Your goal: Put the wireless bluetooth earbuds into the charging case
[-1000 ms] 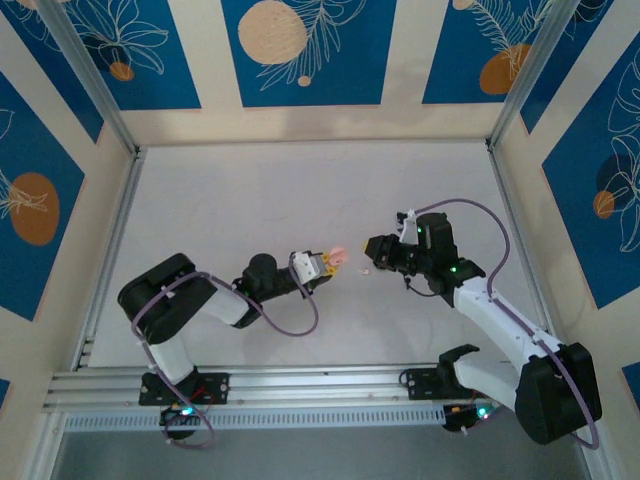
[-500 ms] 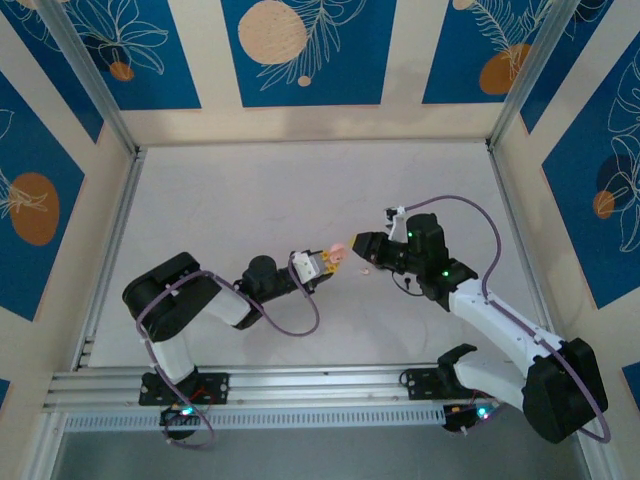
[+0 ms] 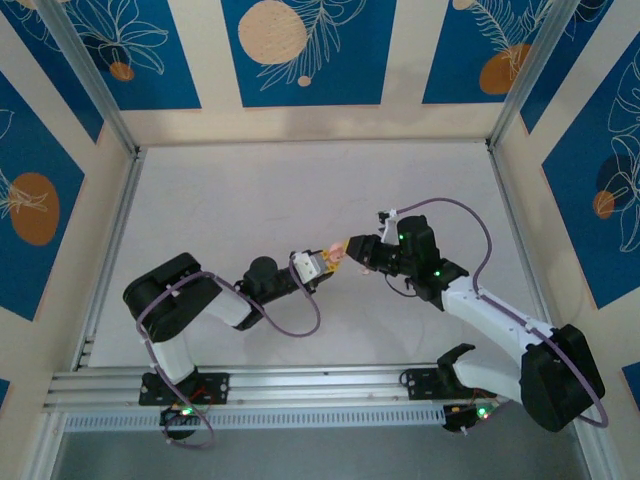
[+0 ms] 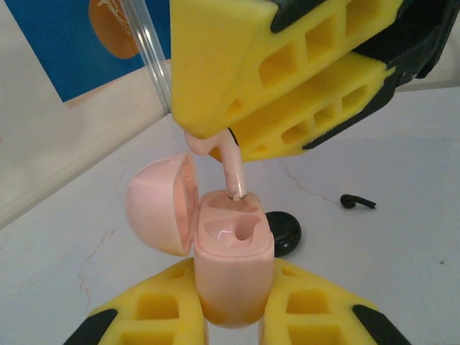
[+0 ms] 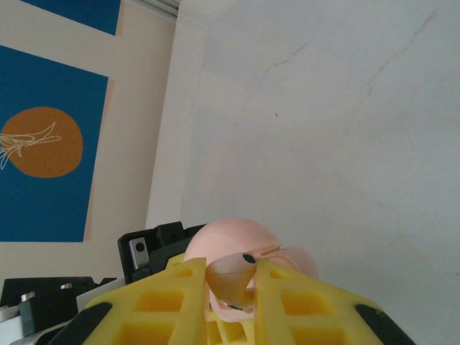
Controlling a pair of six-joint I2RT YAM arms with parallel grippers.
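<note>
Bright, even light; soft shadows.

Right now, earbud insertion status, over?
Left gripper shut on charging case, lid open. Right gripper shut on pink earbud, stem tip at a case slot. Aside, black piece on table.

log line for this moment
left claw: shut on charging case, lid open | right claw: shut on pink earbud | stem at case slot

Lab cell; aluminium rails (image 3: 300, 385), patterned panels (image 3: 335, 70)
</note>
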